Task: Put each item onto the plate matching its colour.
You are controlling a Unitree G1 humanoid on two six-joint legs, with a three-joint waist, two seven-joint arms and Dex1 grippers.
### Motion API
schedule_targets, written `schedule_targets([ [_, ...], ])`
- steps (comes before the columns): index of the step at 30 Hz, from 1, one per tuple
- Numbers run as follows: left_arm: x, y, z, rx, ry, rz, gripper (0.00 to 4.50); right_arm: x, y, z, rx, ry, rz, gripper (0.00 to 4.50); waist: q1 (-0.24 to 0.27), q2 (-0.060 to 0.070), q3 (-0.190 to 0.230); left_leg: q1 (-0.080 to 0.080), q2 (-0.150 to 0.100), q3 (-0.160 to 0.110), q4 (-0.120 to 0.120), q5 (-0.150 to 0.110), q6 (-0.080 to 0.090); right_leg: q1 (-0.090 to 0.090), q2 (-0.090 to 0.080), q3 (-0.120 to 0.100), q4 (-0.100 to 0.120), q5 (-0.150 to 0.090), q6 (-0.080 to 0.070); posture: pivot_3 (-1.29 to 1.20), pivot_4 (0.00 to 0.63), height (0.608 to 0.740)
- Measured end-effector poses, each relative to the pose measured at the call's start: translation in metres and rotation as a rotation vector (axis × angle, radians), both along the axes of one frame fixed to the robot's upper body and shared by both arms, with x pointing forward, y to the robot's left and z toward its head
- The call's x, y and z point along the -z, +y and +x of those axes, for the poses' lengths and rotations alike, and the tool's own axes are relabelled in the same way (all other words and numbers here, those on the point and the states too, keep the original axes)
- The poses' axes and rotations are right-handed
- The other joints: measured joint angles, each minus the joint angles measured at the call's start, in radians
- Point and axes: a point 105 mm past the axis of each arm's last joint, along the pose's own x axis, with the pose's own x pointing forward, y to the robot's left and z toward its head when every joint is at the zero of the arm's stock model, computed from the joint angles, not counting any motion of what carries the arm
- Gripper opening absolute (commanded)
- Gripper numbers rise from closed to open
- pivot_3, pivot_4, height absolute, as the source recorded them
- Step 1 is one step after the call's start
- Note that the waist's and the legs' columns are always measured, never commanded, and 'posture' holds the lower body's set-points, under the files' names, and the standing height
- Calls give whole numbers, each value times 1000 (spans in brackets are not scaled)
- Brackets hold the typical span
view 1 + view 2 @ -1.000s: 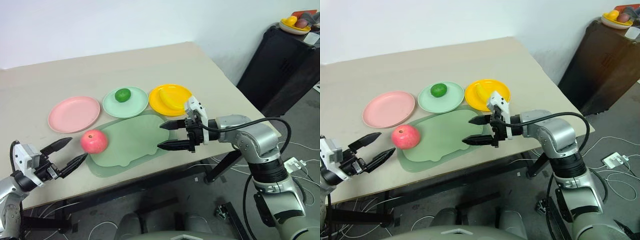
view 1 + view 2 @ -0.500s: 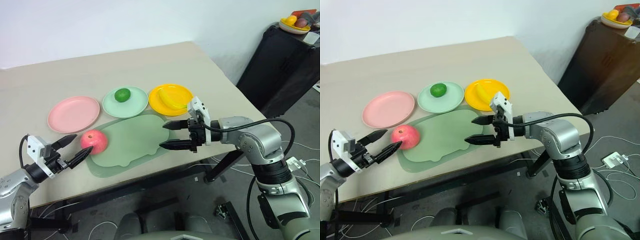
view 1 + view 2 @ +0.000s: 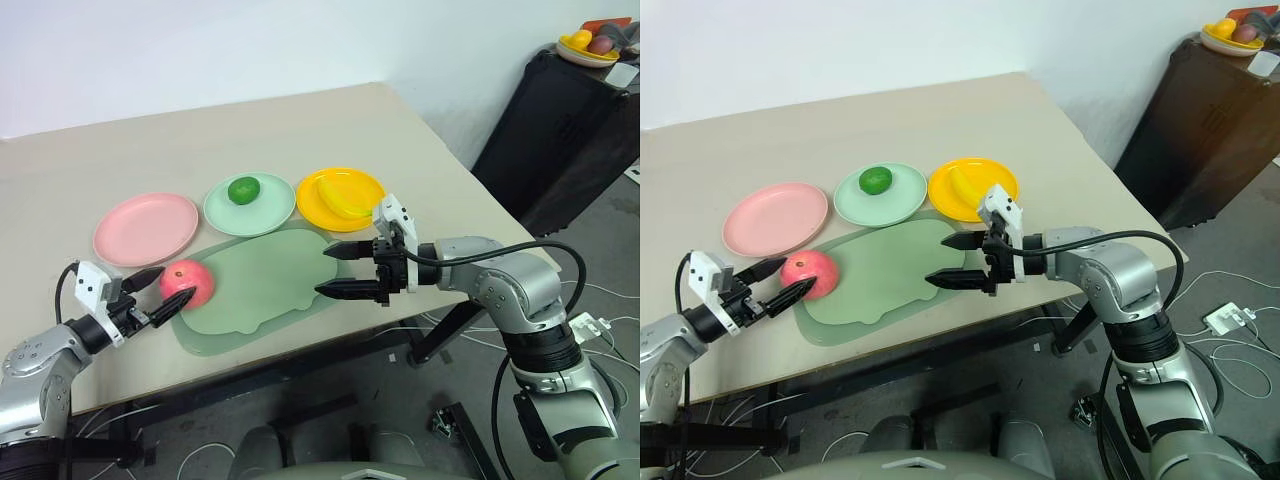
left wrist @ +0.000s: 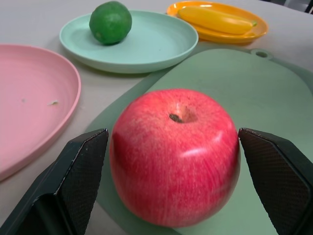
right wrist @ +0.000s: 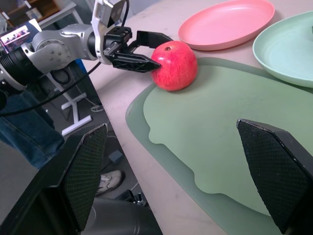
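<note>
The pink-red apple (image 3: pixel 192 281) stands upright on the left end of the pale green mat (image 3: pixel 268 278). My left gripper (image 3: pixel 175 283) is open, one finger (image 4: pixel 80 169) on each side of the apple with small gaps. The pink plate (image 3: pixel 146 228) lies bare just behind the apple. The dark green fruit (image 3: pixel 244 189) rests on the mint green plate (image 3: pixel 268 212). On the orange-yellow plate (image 3: pixel 366 185) lies the banana (image 3: pixel 340 198). My right gripper (image 3: pixel 323 272) hangs open over the mat's right end, pointing left, with nothing in it.
A black cabinet (image 3: pixel 570 130) stands off the table's right, with a yellow dish of fruit (image 3: pixel 588 46) on top. The table's front edge (image 3: pixel 300 345) runs just below the mat. A person's leg in jeans (image 5: pixel 19 142) shows beside the table's left end.
My left gripper has moved forward and to the right until its open fingers stand around the apple. The right gripper has stayed over the mat.
</note>
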Motion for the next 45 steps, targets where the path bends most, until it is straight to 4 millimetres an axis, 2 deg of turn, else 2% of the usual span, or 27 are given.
schedule_targets([
  [26,8,-2,6,-5,20,70,4500,-1,6,-1,26,8,28,4484,2,1,-1,0,0,0,0,0,0,1,0,0,0,0,0,0,150,740],
  [31,11,-1,7,-5,18,58,3633,-1,6,0,33,10,27,4500,2,2,-1,0,0,0,0,0,0,1,0,0,0,0,0,0,150,740],
  [45,11,-1,7,1,-27,60,3560,-1,5,0,39,13,27,4500,3,3,-2,0,0,0,0,0,0,1,0,0,0,0,0,0,150,740],
])
